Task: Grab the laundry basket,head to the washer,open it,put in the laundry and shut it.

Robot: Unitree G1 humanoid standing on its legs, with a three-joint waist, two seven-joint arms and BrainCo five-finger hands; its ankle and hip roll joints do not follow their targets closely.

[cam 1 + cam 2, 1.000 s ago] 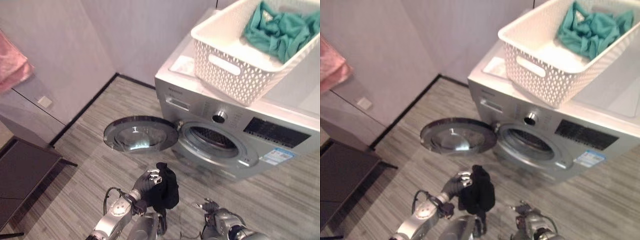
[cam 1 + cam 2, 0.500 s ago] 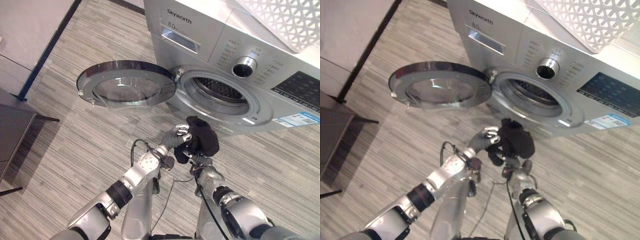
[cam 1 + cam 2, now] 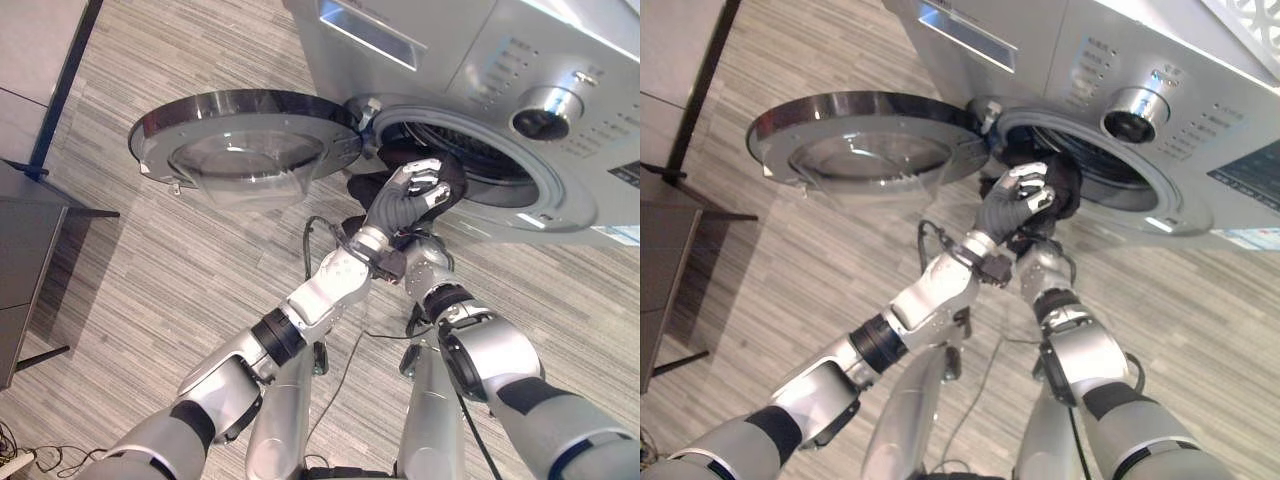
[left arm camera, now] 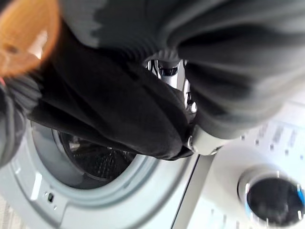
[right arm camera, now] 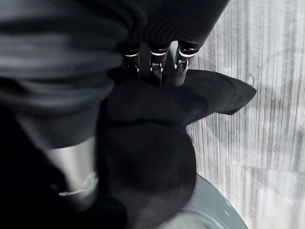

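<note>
**Black cloth at the washer's mouth**

The left hand [image 3: 408,196] is right of the middle of the picture, and a little above it. Its fingers are curled round a black cloth [image 3: 1062,186]. The cloth sits right at the round opening [image 3: 470,165] of the washer [image 3: 500,60], at the opening's left edge. All of the cloth is still in front of the rim.

The right hand [image 5: 157,62] is just under the cloth, mostly hidden behind it. Its fingers touch the cloth, but I cannot tell if they hold it.

The washer door [image 3: 245,147] is swung wide open at the upper left, over the grey striped floor [image 3: 150,260]. A dark cabinet [image 3: 25,265] stands at the left edge.
</note>
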